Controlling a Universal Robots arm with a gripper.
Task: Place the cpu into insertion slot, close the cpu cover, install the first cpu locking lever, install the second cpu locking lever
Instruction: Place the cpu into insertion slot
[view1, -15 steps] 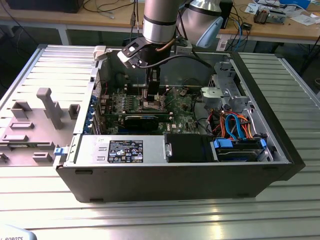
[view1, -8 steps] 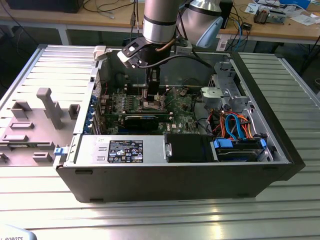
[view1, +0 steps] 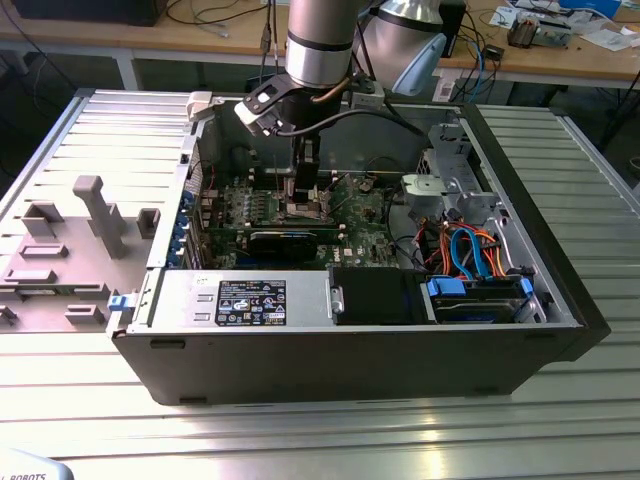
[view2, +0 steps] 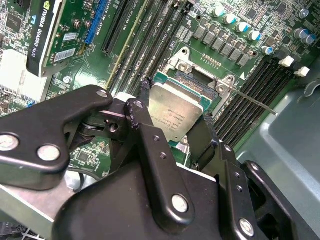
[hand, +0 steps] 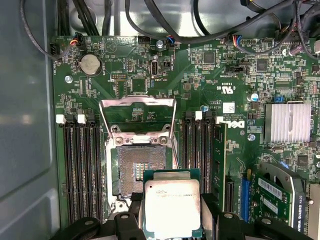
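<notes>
Now cpu (hand: 172, 209) in pincer (view2: 172, 121), over insertion slot (hand: 136, 167)

Case (view1: 350, 365) on table (view1: 300, 435), open side up. Board (view1: 362, 215) on case floor. In exterior view: psu (view1: 190, 300) along near wall, drive cage (view1: 480, 285) at exterior view's right, fixture (view1: 70, 260) on table at exterior view's left of case. Slot (hand: 141, 170) mid-board, memory slots (hand: 80, 170) flanking both sides. Cover (hand: 137, 101) swung up off slot. Cpu (hand: 172, 205) clamped in gripper (view2: 172, 120), partly over slot, not seated.
</notes>
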